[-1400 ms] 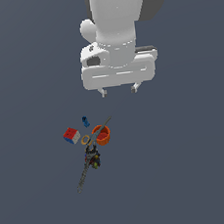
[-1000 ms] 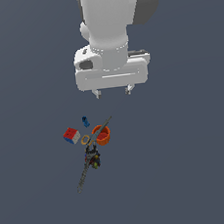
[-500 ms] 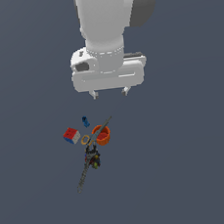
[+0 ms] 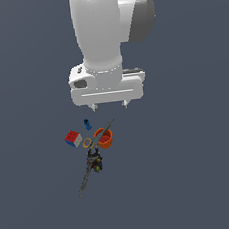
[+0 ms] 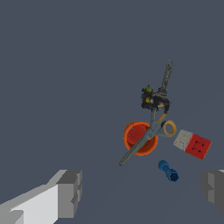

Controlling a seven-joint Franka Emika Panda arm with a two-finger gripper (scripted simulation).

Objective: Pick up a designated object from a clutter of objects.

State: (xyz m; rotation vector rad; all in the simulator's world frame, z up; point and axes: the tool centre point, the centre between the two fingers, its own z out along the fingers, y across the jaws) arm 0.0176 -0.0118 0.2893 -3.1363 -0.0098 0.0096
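Note:
The clutter lies on the dark grey floor. A red-white-blue cube (image 4: 73,139) (image 5: 193,144) sits at the exterior view's left. A small blue piece (image 4: 87,124) (image 5: 168,170) lies just behind it. An orange cup (image 4: 104,138) (image 5: 140,138) stands beside yellow-handled scissors (image 4: 88,142) (image 5: 168,128) that lie across it. A long grey tool (image 4: 86,177) (image 5: 167,74) runs out from a dark multicoloured lump (image 4: 96,163) (image 5: 154,100). My gripper (image 4: 109,105) (image 5: 142,192) hangs open and empty above the clutter, apart from it.
Bare dark grey floor (image 4: 193,168) surrounds the clutter on all sides. The white arm body (image 4: 102,32) rises above the gripper.
The gripper has moved toward the exterior view's left and a little closer to the cluster, staying open. The objects have not moved.

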